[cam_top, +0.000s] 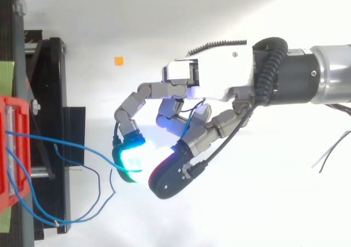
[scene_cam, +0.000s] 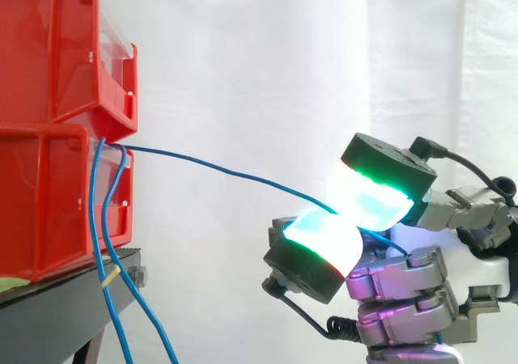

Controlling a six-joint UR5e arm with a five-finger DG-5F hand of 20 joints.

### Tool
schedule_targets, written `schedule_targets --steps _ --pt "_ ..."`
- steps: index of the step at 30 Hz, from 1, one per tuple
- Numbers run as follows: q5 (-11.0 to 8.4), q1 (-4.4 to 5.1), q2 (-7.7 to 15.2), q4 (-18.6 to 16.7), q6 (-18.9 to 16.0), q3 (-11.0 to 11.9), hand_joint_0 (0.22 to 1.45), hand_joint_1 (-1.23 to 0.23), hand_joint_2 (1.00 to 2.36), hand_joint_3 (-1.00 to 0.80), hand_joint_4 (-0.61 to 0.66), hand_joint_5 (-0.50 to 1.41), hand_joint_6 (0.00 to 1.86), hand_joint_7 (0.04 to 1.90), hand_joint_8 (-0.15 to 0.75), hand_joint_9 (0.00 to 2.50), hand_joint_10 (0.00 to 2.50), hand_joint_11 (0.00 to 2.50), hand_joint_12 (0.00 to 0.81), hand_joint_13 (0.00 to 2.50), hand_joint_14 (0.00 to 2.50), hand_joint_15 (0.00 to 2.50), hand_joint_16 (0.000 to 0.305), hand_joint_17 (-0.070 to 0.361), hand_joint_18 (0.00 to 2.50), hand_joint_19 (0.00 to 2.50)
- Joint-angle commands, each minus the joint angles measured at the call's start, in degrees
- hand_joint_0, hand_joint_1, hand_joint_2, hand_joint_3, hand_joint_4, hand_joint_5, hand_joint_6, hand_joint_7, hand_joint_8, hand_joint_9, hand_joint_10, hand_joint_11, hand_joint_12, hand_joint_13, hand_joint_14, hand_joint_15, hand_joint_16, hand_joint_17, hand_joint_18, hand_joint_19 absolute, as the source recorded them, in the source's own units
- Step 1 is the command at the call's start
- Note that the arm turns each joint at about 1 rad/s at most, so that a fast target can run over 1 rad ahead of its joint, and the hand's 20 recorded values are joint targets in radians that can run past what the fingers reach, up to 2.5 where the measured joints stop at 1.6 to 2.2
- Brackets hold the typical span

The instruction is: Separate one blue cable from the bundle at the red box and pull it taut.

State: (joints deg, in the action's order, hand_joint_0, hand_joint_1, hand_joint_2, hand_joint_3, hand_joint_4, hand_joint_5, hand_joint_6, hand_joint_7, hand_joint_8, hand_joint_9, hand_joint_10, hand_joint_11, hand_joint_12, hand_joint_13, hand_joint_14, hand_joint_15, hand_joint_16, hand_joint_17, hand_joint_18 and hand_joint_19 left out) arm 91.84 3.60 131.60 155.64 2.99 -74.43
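Two red bins [scene_cam: 57, 129] stand stacked on a black stand [scene_cam: 73, 291] at the left. A bundle of thin blue cables [scene_cam: 101, 243] hangs down from the gap between the bins. One blue cable [scene_cam: 218, 170] leaves that gap and runs right, sagging slightly, into my hand [scene_cam: 396, 267]. Two glowing cyan-green fingertips [scene_cam: 324, 239] are pinched together on it. In the top view the same cable [cam_top: 71, 144] stretches from the bins [cam_top: 8, 148] to the pinching fingers of the hand [cam_top: 214, 85].
A yellow tie [scene_cam: 110, 277] binds the hanging cables near the stand's edge. A small orange marker [cam_top: 118, 61] lies on the white floor. Loose loops of cable [cam_top: 82, 217] lie beside the black stand [cam_top: 49, 93]. A white curtain hangs behind.
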Motion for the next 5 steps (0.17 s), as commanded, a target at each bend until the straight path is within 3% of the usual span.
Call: schedule_targets --steps 1,5 --pt "0.01 0.0 -0.02 0.01 0.0 -0.01 0.7 -0.84 1.02 -0.04 -0.46 -0.16 0.91 1.43 0.177 1.17 1.46 1.59 0.319 1.08 1.85 1.44 0.041 0.091 1.17 1.22" --pt "0.01 0.0 -0.02 0.01 0.0 -0.01 0.7 -0.84 1.02 -0.04 -0.46 -0.16 0.91 1.44 0.176 1.18 1.36 1.64 0.324 1.09 1.84 1.44 0.04 0.091 1.18 1.23"
